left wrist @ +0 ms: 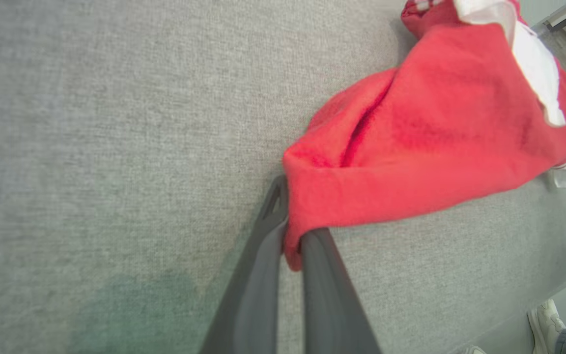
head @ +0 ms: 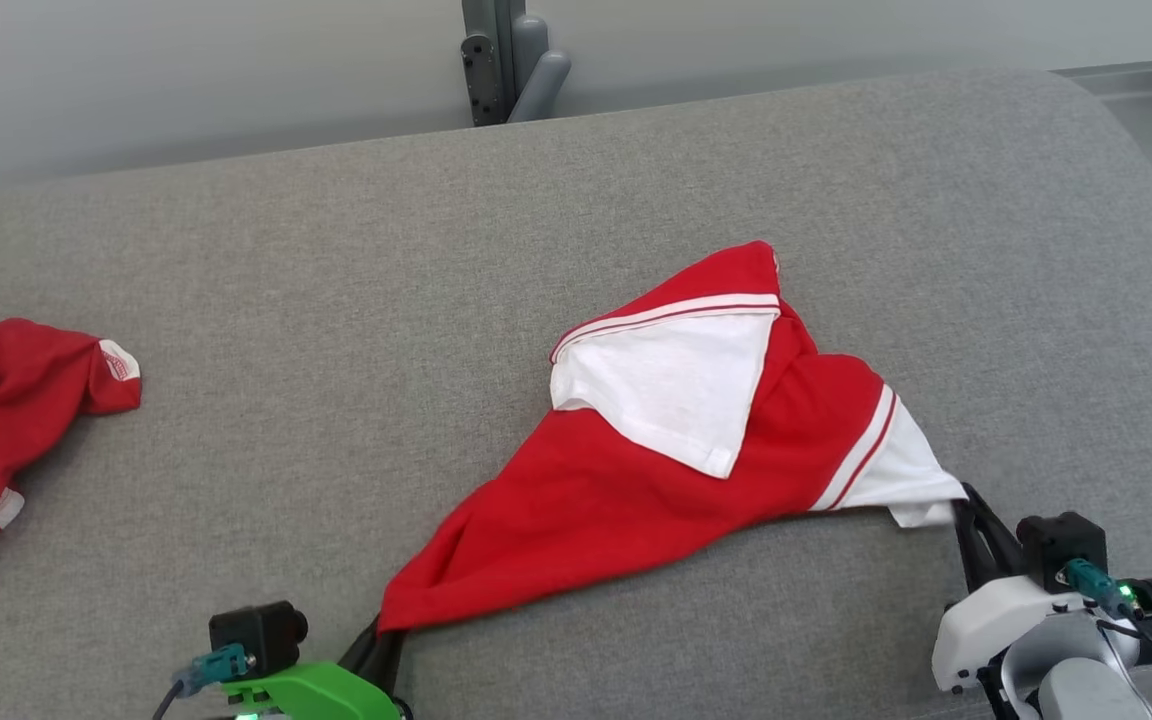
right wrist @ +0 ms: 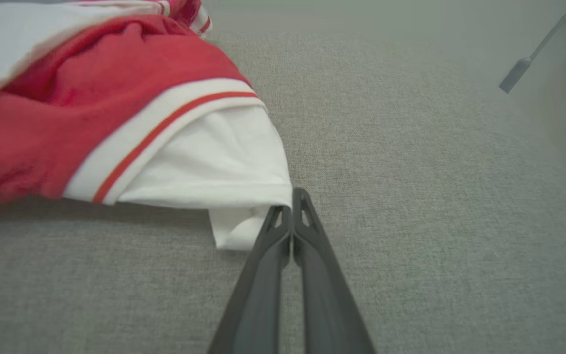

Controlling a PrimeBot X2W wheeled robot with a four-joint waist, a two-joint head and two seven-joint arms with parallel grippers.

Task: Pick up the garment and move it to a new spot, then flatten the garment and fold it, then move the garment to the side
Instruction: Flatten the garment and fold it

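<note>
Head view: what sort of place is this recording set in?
Probably a lab or test room: a broad grey fabric-covered work surface, a bare pale wall and grey metal bracket behind it, and a crumpled red garment at left.

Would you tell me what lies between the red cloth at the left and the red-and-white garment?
Only bare grey cushion lies between the cloth and the garment, in the head view.

No text can be read. At the left edge of the head view, a white tag point(head: 119, 361) on the red cloth point(head: 6, 410) bears red marks, too small and blurred to make out.
</note>
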